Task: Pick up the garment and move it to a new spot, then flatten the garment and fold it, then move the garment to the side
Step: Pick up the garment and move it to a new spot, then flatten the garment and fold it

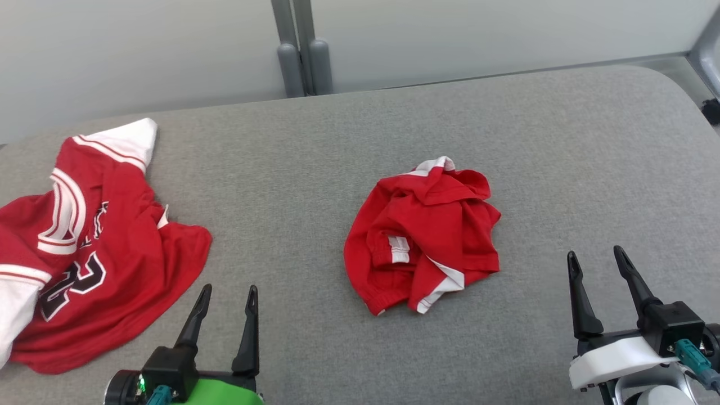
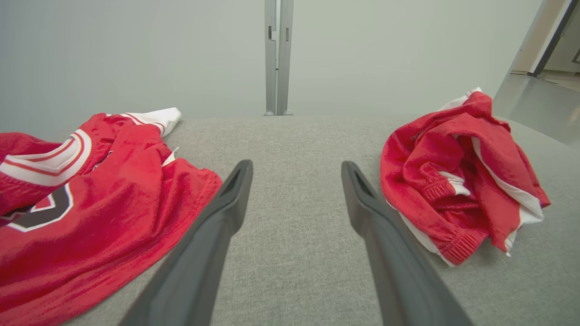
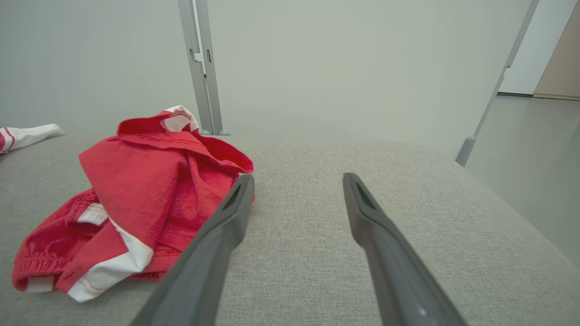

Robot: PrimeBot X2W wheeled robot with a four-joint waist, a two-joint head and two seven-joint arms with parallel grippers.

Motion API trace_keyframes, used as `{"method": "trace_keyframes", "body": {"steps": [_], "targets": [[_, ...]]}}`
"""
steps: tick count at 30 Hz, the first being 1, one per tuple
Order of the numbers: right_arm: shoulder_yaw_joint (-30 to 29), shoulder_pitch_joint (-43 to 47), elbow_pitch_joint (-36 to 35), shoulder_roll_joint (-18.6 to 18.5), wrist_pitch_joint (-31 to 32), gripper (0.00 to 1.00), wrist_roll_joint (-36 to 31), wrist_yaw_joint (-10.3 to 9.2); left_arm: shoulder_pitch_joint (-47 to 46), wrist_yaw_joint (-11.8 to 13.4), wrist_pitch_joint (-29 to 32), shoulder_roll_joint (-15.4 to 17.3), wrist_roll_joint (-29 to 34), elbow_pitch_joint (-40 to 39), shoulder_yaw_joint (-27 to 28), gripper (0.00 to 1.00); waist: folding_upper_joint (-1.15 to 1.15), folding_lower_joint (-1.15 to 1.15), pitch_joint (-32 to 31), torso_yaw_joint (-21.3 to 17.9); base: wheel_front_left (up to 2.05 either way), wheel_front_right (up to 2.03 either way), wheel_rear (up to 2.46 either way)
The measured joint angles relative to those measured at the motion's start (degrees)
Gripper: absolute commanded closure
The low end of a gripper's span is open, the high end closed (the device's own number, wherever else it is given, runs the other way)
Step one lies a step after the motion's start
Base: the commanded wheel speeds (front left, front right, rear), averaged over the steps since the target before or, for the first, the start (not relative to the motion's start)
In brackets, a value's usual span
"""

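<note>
The garment point(image 1: 422, 236) is located near the middle of the grey padded surface point(image 1: 337, 140), crumpled into a rounded red bundle with white trim. Its outline is only slightly elongated: in the head view the longer dimension runs from the robot's near side to the far side, leaning a little toward the right at the far end. A white band is exposed at the far end, and a gathered hem is seen at the near-left edge. Because of the bunching, it cannot be told which way the garment points. In the left wrist view the garment point(image 2: 457, 181) lies to the right of the fingers, and in the right wrist view it point(image 3: 136, 203) lies to their left, partly behind the left finger. A red jersey point(image 1: 101, 253) with a dark numeral is spread at the surface's left side, well apart from the garment, with a white sleeve directed toward the far edge. The left gripper point(image 1: 229, 289) is held just beside the jersey's near-right edge with its fingers spread and nothing between them, as confirmed in its own wrist view point(image 2: 297, 165). The right gripper point(image 1: 595, 254) is held near the garment's right side, likewise spread wide and unloaded point(image 3: 297, 177).
</note>
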Motion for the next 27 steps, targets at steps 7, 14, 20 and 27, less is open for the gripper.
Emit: {"method": "trace_keyframes", "body": {"steps": [7,14,20,27], "targets": [[-0.12,1.55,1.37,0.09,0.0,0.0,-0.13,0.0,3.88,-1.87,0.0,-1.3,3.0,0.57,7.14,0.0,0.0,0.0,-2.53,4.7,0.0,0.0,0.0],[0.81,2.02,3.57,0.66,0.0,0.0,-0.35,0.0,4.48,-4.41,0.0,-2.63,4.02,2.12,10.79,0.0,0.0,0.0,-3.85,7.66,0.0,0.0,0.0],[1.69,1.99,4.33,0.92,0.0,0.0,-0.34,0.0,4.45,-5.49,0.0,-3.31,4.58,2.74,12.02,0.0,0.0,0.0,-4.16,8.19,0.0,0.0,0.0],[2.09,1.55,4.48,0.99,0.0,0.0,-0.14,0.0,4.33,-6.34,0.0,-3.5,5.01,3.07,12.57,0.0,0.0,0.0,-4.19,7.67,0.0,0.0,0.0]]}}
